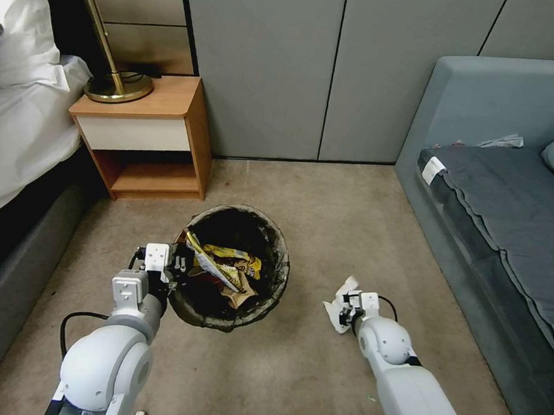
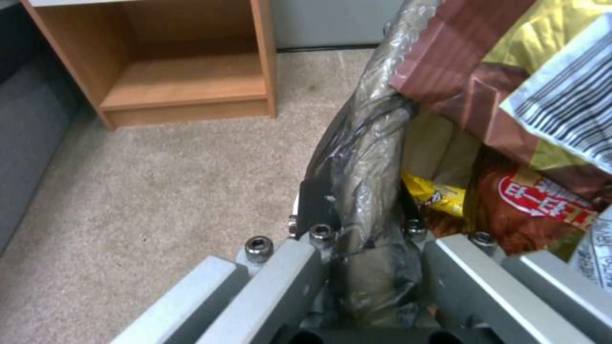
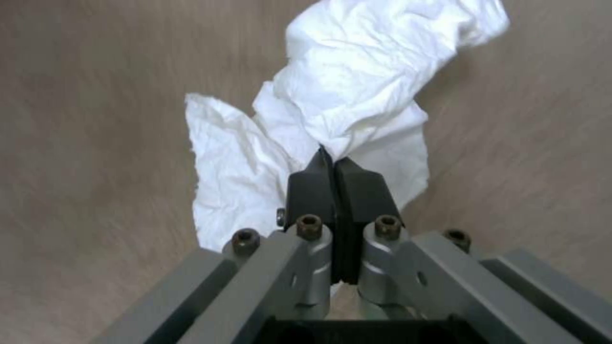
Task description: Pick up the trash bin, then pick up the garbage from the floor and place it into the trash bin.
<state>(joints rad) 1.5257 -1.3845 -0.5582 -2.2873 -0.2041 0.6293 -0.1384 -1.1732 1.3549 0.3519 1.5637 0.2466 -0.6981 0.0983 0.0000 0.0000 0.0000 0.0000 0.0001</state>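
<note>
Head view: right end effector (image 1: 347,309) pinches the white tissue (image 1: 340,302) above the floor (image 1: 327,211), bin (image 1: 231,267) to its left, rim clamped by left end effector (image 1: 175,265).

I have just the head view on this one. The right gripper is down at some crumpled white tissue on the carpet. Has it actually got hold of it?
Observer: Yes. In the right wrist view the right gripper has its black fingers pinched shut on the crumpled white tissue.
Operator: And the left one, at the bin?
Observer: The left gripper is clamped across the rim of the round trash bin with the dark bag liner, one finger outside, one inside.
Operator: What sits right beside that inner finger?
Observer: A yellow snack wrapper.
</note>
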